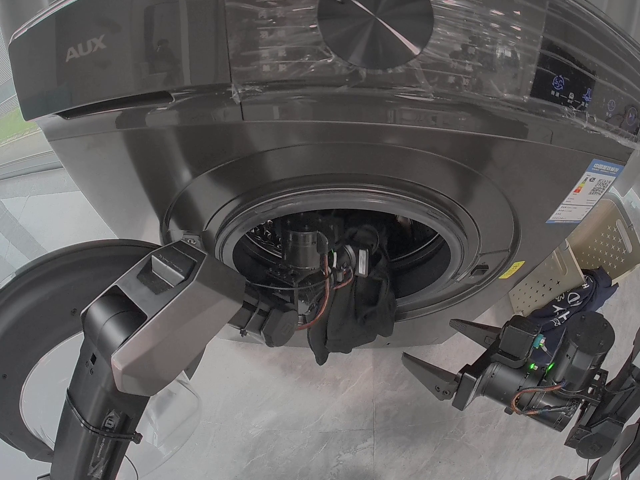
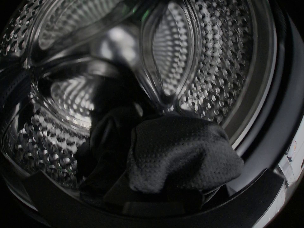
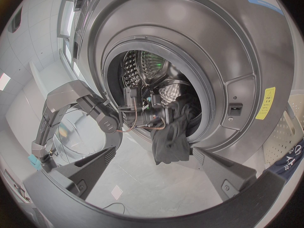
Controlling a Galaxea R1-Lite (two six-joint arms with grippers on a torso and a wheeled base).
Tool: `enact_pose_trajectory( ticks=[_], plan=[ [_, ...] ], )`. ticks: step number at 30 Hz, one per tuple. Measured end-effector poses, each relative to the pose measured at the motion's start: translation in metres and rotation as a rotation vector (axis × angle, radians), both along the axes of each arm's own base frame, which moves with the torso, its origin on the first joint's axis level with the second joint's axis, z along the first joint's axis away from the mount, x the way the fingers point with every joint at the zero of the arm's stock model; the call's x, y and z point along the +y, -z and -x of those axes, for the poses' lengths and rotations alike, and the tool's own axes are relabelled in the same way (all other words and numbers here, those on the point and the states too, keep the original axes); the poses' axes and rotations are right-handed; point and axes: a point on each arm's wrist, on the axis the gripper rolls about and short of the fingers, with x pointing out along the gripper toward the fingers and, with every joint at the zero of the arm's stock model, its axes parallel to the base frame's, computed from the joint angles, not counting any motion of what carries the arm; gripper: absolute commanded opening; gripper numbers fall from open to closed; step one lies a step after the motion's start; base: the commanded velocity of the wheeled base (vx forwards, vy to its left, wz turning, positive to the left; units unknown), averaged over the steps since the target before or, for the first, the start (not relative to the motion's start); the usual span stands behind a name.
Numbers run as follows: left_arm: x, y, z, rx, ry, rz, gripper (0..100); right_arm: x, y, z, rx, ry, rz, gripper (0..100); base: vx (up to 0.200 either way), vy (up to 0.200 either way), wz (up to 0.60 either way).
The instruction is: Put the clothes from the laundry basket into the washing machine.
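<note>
The washing machine (image 1: 333, 141) stands with its round opening uncovered. My left gripper (image 1: 361, 256) is inside the mouth of the drum (image 2: 221, 64), with a black garment (image 1: 353, 308) bunched around it. That garment (image 3: 167, 143) lies over the lower door rim, and part of it hangs down outside. In the left wrist view the black cloth (image 2: 177, 152) covers the gripper. My right gripper (image 1: 430, 341) hangs open and empty, low to the right of the opening. Beside it a navy garment (image 1: 567, 308) lies in the beige laundry basket (image 1: 600, 241).
The machine's door (image 1: 40, 341) is swung wide to the left, behind my left arm. Pale tiled floor (image 1: 320, 421) lies open in front of the machine. The basket (image 3: 281, 133) leans against the machine's right side.
</note>
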Motion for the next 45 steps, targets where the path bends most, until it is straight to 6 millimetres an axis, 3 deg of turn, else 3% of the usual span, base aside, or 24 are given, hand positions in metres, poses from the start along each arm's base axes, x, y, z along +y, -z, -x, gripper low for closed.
enact_pose_trajectory(
  ticks=[6, 7, 10, 15, 21, 33, 40, 41, 45],
  plan=[
    [0.000, -0.042, -0.020, -0.110, -0.061, 0.114, 0, 0.000, 0.000, 0.000, -0.001, 0.000, -0.001, 100, 0.000, 0.000, 0.00],
    [0.002, -0.049, -0.024, -0.125, -0.071, 0.130, 100, 0.000, 0.000, 0.000, -0.002, 0.000, -0.001, 100, 0.000, 0.000, 0.00],
    [0.004, -0.066, -0.031, -0.162, -0.090, 0.171, 100, 0.001, -0.001, 0.000, -0.002, -0.003, -0.002, 100, 0.000, 0.000, 0.00],
    [0.004, -0.071, -0.035, -0.166, -0.104, 0.191, 100, 0.001, -0.001, 0.000, -0.004, -0.004, -0.004, 100, 0.000, 0.000, 0.00],
    [0.001, -0.048, -0.022, -0.062, -0.090, 0.128, 100, 0.001, -0.001, 0.000, -0.006, -0.004, -0.005, 100, 0.000, 0.000, 0.00],
    [0.008, -0.010, 0.038, 0.164, 0.016, -0.039, 100, 0.002, -0.002, 0.000, -0.009, -0.007, -0.007, 100, 0.000, 0.000, 0.00],
    [0.007, 0.005, 0.041, 0.184, 0.030, -0.056, 100, 0.003, -0.002, 0.001, -0.010, -0.009, -0.008, 100, 0.000, 0.000, 0.00],
    [0.006, 0.008, 0.041, 0.188, 0.031, -0.059, 0, 0.003, -0.002, 0.000, -0.010, -0.009, -0.008, 100, 0.000, 0.000, 0.00],
    [0.003, 0.014, 0.034, 0.171, 0.029, -0.045, 0, 0.003, -0.002, 0.000, -0.010, -0.009, -0.009, 100, 0.000, 0.000, 0.00]
  ],
)
